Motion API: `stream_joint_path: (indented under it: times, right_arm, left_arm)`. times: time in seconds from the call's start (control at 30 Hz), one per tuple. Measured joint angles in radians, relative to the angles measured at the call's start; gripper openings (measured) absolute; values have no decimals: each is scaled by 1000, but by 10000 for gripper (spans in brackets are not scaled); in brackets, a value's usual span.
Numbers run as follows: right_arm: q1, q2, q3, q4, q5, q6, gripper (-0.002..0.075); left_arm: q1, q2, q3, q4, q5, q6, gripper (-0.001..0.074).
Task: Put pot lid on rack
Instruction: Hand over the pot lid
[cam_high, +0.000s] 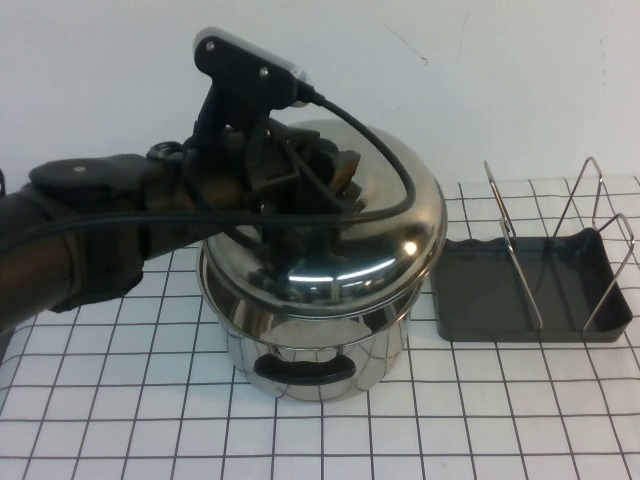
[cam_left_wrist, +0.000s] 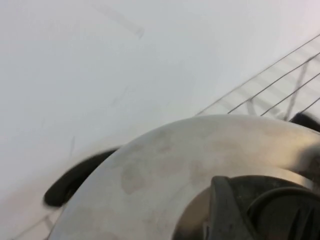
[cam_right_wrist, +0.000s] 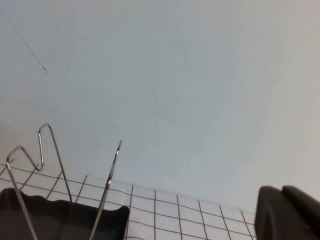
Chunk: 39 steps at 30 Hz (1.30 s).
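steel pot (cam_high: 310, 350) stands nearest, the pot lid (cam_high: 370, 240) raised off it. left gripper (cam_high: 325, 180) sits over the lid's centre; it holds the knob. right gripper (cam_right_wrist: 287, 215) unclear. rack (cam_high: 530, 290) stands just right of the pot.

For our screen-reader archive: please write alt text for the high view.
The left gripper sits on top of the pot lid, which is raised off a steel pot on a grid-patterned table. To the pot's right stands the empty rack; the right gripper is out of view.
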Motion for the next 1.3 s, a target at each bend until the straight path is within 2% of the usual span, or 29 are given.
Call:
stream_joint_path:
  times: [0.17, 0.4, 0.47, 0.57, 0.73, 0.8, 0.87, 1.0, 1.07, 1.17, 1.3]
  right_arm:
    - [0, 0, 0, 44, -5, 127, -3]
    - [11, 0, -57, 264, 25, 572, -3]
    - [37, 0, -88, 326, 63, 633, -3]
    - [100, 0, -124, 455, 111, 637, -3]
    - [239, 0, -139, 726, 149, 446, 5]
    - [290, 2, -139, 856, 165, 333, 47]
    - [325, 5, -139, 996, 170, 233, 127]
    - [354, 22, -139, 1282, 172, 8, 405]
    - [358, 39, -139, 1434, 172, -118, 508]
    - [358, 91, -139, 1674, 197, -298, 577]
    - [360, 190, -148, 1781, 218, -410, 596]
  left_arm:
    - [0, -71, 0, 9, 149, 1, 322]
    - [0, -115, -30, 37, 438, -85, 322]
    - [0, -115, -50, 42, 483, -145, 322]
    - [0, -116, -80, 49, 523, -234, 322]
    - [0, -118, -100, 51, 566, -344, 322]
    - [0, -118, -100, 53, 586, -370, 322]
    - [0, -116, -100, 55, 614, -384, 322]
    - [-16, -112, -100, 61, 634, -397, 322]
    - [-45, -111, -100, 61, 621, -398, 322]
    - [-110, -109, -100, 61, 583, -373, 322]
    - [-189, -99, -100, 61, 526, -349, 322]
